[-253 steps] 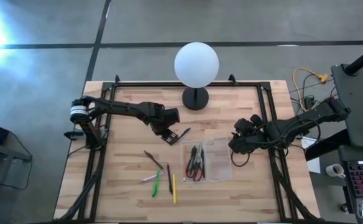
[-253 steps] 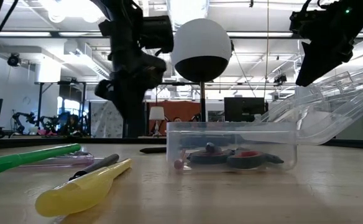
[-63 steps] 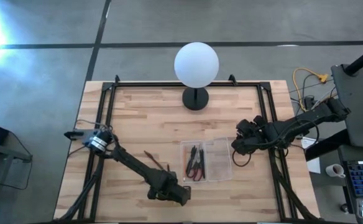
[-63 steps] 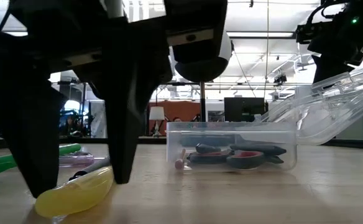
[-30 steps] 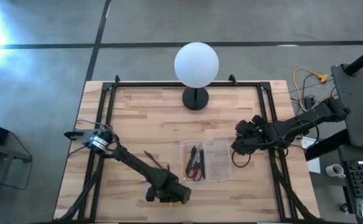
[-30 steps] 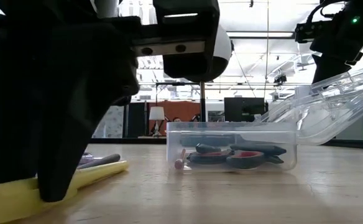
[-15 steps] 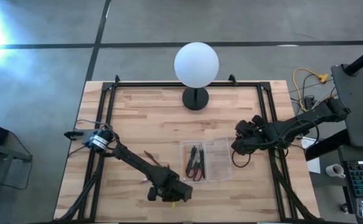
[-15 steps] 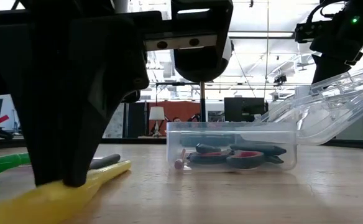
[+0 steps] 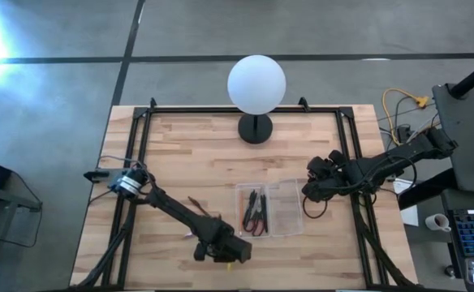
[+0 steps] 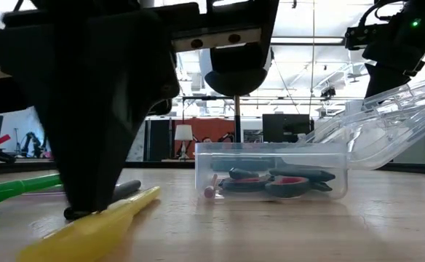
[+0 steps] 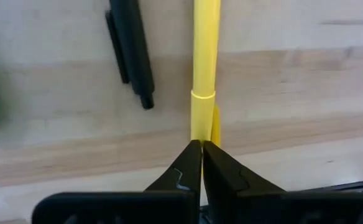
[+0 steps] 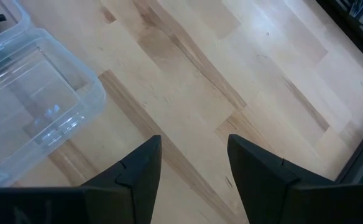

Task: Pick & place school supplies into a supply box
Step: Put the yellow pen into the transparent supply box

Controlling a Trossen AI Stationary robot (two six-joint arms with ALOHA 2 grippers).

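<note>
The wooden table [image 9: 180,154] fills the overhead view, framed by dark rails, and at its far edge stands the white globe lamp [image 9: 256,84] on its black stand. The left arm stretches a long way across the near left part of the table, and the left gripper [image 9: 235,258] is down at the surface close to the near edge. The right arm reaches in from the right side, and the right gripper [image 12: 189,155] hangs above bare wood just beside the open lid, fingers part open, holding nothing.

Now to the supply box [image 9: 269,209], right of centre on the table: clear plastic, lid [image 10: 387,120] swung open and slanting up toward the right arm. Inside lie the red-handled scissors [image 10: 289,182] along with a couple of dark pens, all flat on the bottom.

Down to the small stuff. The left gripper's fingers [image 11: 181,171] are pinched tight together on the yellow pen [image 11: 204,56], closed on top of it rather than around it, with the pen's length running straight out ahead over the wood. From table height the pen tilts, its near end down toward the surface. Just beside it lies a black pen [image 11: 132,53], apart from the yellow one and untouched. A green pen [image 10: 16,188] rests further left on the table.
</note>
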